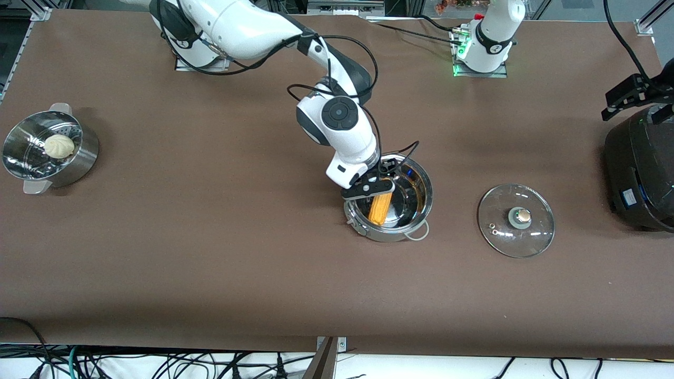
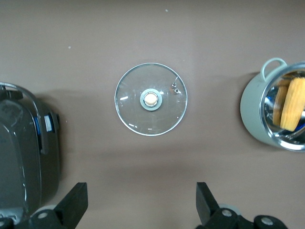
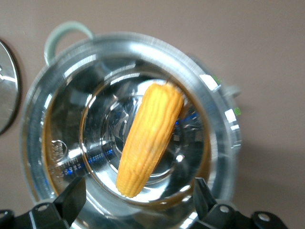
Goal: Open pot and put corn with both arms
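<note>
The shiny steel pot (image 1: 427, 192) stands uncovered at mid-table. The yellow-orange corn (image 1: 380, 208) lies slanted inside it. My right gripper (image 1: 376, 184) hangs just over the pot's rim, open, with its fingers wide on either side of the corn's tip and not touching it. The right wrist view shows the corn (image 3: 150, 136) in the pot (image 3: 224, 138) under the open gripper (image 3: 138, 195). The glass lid (image 1: 532, 231) lies flat on the table beside the pot, toward the left arm's end. My left gripper (image 1: 613, 108) is open and empty, up over the black cooker. Its view (image 2: 140, 200) shows the lid (image 2: 150, 99), pot (image 2: 252, 112) and corn (image 2: 291, 102).
A large black cooker (image 1: 640, 173) stands at the left arm's end of the table and also shows in the left wrist view (image 2: 24, 152). A perforated steel steamer (image 1: 79, 163) holding a pale bun (image 1: 59, 146) stands at the right arm's end.
</note>
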Robot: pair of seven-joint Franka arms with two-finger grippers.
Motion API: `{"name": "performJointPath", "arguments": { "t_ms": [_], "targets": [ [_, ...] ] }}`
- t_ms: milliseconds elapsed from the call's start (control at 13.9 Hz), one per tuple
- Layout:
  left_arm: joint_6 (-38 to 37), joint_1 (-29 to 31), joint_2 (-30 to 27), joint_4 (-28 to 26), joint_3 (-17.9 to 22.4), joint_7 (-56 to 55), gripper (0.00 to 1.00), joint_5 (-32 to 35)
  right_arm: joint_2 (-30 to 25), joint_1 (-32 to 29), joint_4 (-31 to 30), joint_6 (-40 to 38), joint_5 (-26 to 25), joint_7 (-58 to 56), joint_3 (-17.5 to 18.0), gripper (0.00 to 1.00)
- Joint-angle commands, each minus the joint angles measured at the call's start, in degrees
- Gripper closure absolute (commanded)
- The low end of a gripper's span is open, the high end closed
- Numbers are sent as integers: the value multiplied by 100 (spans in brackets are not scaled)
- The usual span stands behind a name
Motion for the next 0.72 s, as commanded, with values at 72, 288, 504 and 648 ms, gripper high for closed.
{"name": "performJointPath", "arguments": {
  "t_ms": [72,288,504,648],
  "targets": [
    [-275,-59,417,531,18,-657,0,34,-520,-647,-96,-693,1,-324,53,0],
    [-275,-95,452,505,0,-666,0,-54,-801,-1008,-123,-1325,-42,-516,45,0],
    [-283,-113,496,505,-9,-649,0,-63,-1021,-1412,-131,-1713,-43,-526,-271,0],
    [-283,-121,496,513,-17,-666,0,-63,-1187,-1518,-131,-2064,-60,-499,-787,0]
  ]
}}
